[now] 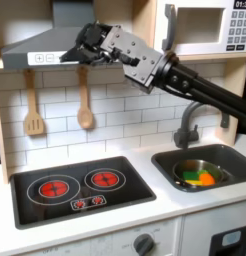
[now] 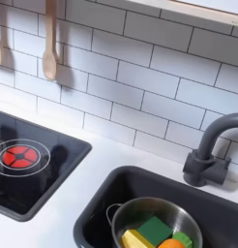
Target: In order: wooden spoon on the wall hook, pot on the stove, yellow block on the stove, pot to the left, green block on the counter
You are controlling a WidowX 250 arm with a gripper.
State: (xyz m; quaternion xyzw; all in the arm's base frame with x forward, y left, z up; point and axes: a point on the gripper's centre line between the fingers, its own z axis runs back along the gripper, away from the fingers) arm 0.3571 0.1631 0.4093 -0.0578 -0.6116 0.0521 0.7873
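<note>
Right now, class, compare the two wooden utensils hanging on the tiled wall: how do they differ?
In the first exterior view, the slotted spatula has a flat, broad head with slits; the wooden spoon has a rounded, solid bowl. The spatula hangs further to the first exterior view's left; the spoon hangs nearer the end effector. Both hang upright, heads down.

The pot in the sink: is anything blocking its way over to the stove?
Nothing visible does. The pot sits in the sink, with bare counter between it and the stove. The faucet stands behind.

Pot (image 2: 155,225) cut off by the second exterior view's bottom edge, wooden spoon (image 2: 49,44) handle cropped at top, gripper (image 1: 83,47) fingertips blurred against the first exterior view's range hood (image 1: 40,45), their spread unreadable
</note>
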